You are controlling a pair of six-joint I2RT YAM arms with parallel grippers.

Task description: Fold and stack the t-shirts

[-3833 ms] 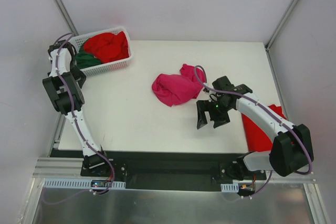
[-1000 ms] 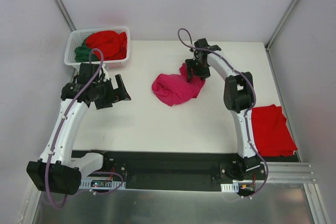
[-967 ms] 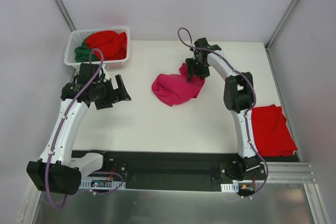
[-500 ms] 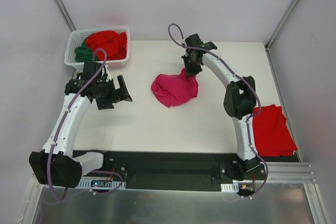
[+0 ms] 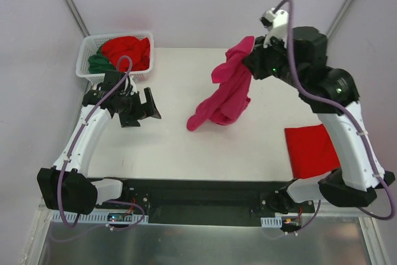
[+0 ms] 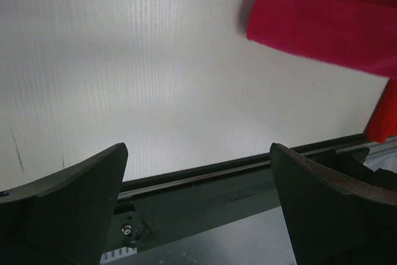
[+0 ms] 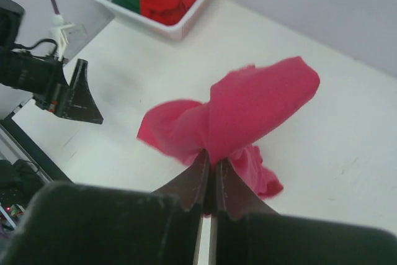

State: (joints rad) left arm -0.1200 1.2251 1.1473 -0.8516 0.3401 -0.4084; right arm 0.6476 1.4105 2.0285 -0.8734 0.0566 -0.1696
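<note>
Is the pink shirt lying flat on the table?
No: the pink shirt hangs bunched from the right tool, which is shut on a fold of its cloth above the table.

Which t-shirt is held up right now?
The magenta-pink t-shirt, hanging from the right gripper; the folded red t-shirt lies flat, the red and green t-shirts sit in the basket.

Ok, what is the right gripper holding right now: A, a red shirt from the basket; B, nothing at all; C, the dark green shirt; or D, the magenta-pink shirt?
D: the right gripper is shut on the magenta-pink shirt, which hangs down from it, while a red shirt and the dark green shirt lie in the basket.
</note>
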